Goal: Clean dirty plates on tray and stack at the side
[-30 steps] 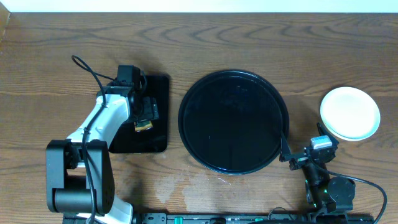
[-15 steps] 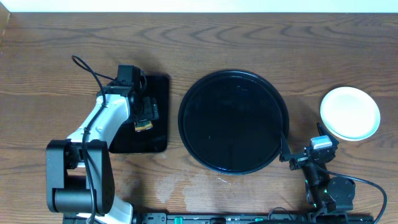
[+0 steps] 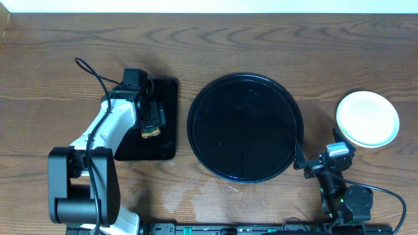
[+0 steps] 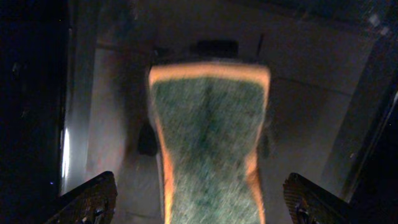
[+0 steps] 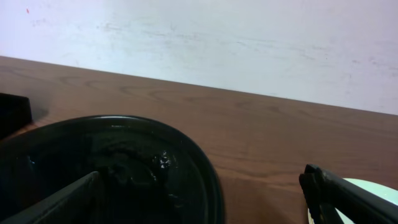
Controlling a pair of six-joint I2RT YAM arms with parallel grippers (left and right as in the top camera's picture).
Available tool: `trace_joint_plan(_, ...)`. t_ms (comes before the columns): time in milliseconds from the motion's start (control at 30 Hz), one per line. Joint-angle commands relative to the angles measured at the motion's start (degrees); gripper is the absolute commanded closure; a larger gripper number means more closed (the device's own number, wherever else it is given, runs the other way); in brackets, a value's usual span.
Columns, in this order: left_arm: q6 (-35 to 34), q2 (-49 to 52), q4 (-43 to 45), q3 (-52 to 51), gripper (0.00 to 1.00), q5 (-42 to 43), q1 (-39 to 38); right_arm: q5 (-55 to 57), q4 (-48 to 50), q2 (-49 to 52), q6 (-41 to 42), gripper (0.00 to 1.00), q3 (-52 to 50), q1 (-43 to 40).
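The round black tray (image 3: 245,76) lies in the middle of the table with nothing on it. The pale plates (image 3: 367,118) sit stacked on the wood to its right; only the top one shows, and it looks clean. My left gripper (image 3: 151,123) hangs open over a green sponge with orange edges (image 4: 208,124), its fingertips (image 4: 87,199) well apart on either side and not touching it. My right gripper (image 3: 318,151) is open well above the table at the tray's right rim (image 5: 208,171), holding nothing. A sliver of a plate (image 5: 387,185) shows past its right finger.
The sponge (image 3: 151,132) rests on a smaller rectangular black tray (image 3: 166,98) left of the round one. A pale wall (image 5: 199,37) runs behind the table's far edge. Both arm bases stand along the front edge.
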Motion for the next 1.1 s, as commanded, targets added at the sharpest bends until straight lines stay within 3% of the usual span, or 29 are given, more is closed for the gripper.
trace_joint_plan(0, 0.37, -6.91, -0.31, -5.09, 0.13, -1.7, 0.28, 0.55, 0.11, -0.37, 0.26, 0.01, -0.28, 0.07)
trace_joint_plan(200, 0.33, -25.16, 2.8, -15.93, 0.13, -1.88, 0.28, 0.55, 0.11, -0.37, 0.26, 0.01, -0.28, 0.07)
trace_joint_plan(700, 0.37, -73.61, 33.88, -43.39, 0.13, -2.4, 0.28, 0.55, 0.11, -0.37, 0.26, 0.01, -0.28, 0.07)
trace_joint_plan(933, 0.33, -92.5, 36.72, -54.6, 0.13, -2.56, 0.28, 0.55, 0.11, -0.37, 0.26, 0.01, -0.28, 0.07)
trace_joint_plan(1067, 0.13, -97.59, 38.64, -58.01, 0.13, -3.89, 0.28, 0.55, 0.11, -0.37, 0.26, 0.01, -0.28, 0.07)
